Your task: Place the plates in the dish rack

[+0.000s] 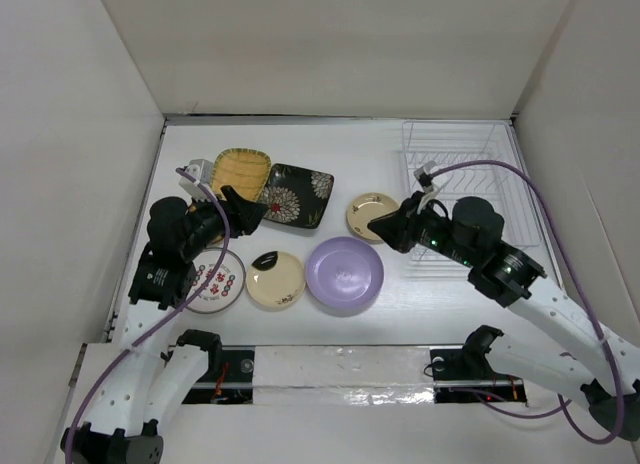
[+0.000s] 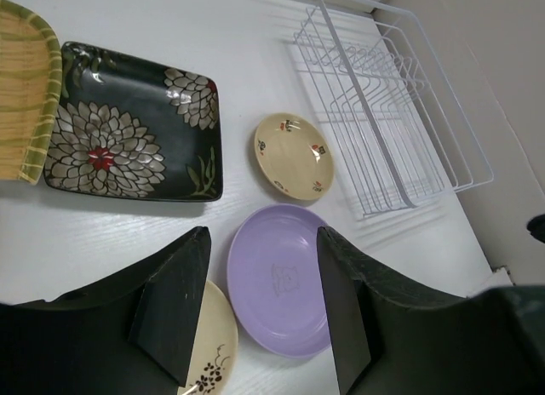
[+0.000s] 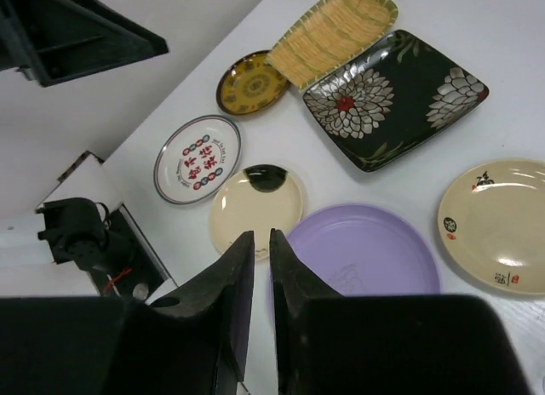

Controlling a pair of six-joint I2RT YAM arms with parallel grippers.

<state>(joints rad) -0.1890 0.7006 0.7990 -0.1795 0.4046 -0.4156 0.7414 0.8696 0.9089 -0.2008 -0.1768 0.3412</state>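
Six plates lie flat in plain sight in the top view: yellow woven (image 1: 240, 171), black flowered rectangular (image 1: 296, 194), gold-rimmed cream (image 1: 372, 215), lavender (image 1: 344, 273), cream (image 1: 275, 279) and white red-flowered (image 1: 217, 281). The brown-gold plate (image 3: 251, 82) shows clearly only in the right wrist view. The white wire dish rack (image 1: 465, 184) stands at the back right with no plate in it. My left gripper (image 1: 258, 212) is open and empty, held above the table with the lavender plate (image 2: 281, 284) ahead of its jaws. My right gripper (image 1: 378, 224) is shut and empty, above the table near the gold-rimmed cream plate.
White walls enclose the table on the left, back and right. The rack (image 2: 383, 114) sits close to the right wall. The arm bases and a taped strip (image 1: 340, 369) line the near edge.
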